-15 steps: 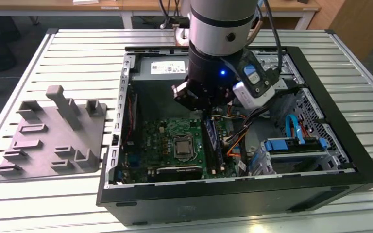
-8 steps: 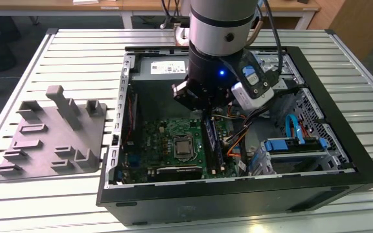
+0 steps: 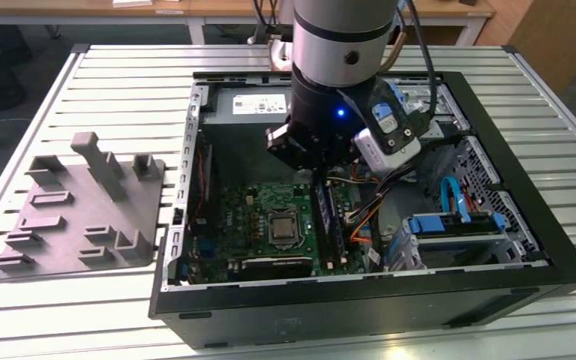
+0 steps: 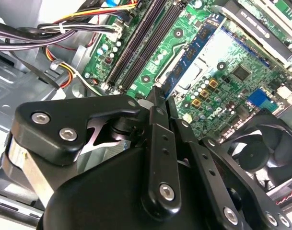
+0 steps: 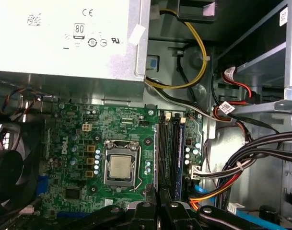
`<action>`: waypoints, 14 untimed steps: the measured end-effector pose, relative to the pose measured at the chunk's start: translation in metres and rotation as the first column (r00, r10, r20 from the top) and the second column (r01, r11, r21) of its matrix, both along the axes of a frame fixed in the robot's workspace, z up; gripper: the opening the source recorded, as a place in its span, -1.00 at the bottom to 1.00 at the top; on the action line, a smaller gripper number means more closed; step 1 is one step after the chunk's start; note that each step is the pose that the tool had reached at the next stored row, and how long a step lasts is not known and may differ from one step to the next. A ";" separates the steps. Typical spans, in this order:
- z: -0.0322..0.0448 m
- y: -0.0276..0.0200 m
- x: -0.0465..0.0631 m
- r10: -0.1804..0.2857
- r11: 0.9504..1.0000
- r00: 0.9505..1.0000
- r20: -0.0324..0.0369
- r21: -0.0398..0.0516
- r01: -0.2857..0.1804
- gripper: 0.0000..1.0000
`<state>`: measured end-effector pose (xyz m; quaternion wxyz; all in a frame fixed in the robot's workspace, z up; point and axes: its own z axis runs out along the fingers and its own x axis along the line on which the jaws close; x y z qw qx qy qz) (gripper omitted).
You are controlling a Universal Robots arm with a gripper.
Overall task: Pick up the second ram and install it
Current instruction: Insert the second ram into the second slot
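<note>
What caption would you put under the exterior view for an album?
Robot gripper inside an open computer case, above the motherboard; grey tray on the exterior view's left.

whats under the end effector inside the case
The green motherboard and its black memory slots lie below the end effector. It covers one end of the slots, so what sits there is hidden.

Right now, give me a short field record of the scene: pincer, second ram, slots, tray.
pincer: shut, tips inside the open computer case, above the motherboard
second ram: appears clamped on edge between the tips, parallel to the slots, seemingly not seated
memory slots: long, dark, beside the processor socket; one appears filled
fixture tray: grey, on the slatted table, at the exterior view's left of the case
</note>
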<state>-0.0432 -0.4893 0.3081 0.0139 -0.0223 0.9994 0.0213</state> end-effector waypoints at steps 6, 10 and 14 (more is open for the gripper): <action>0.0000 0.0000 0.000 -0.035 0.999 0.999 0.000 0.000 0.035 -0.72; -0.0001 0.0000 0.000 -0.058 0.998 0.998 0.000 0.000 0.058 -0.72; -0.0001 0.0000 0.000 -0.080 0.997 0.997 0.000 0.000 0.080 -0.72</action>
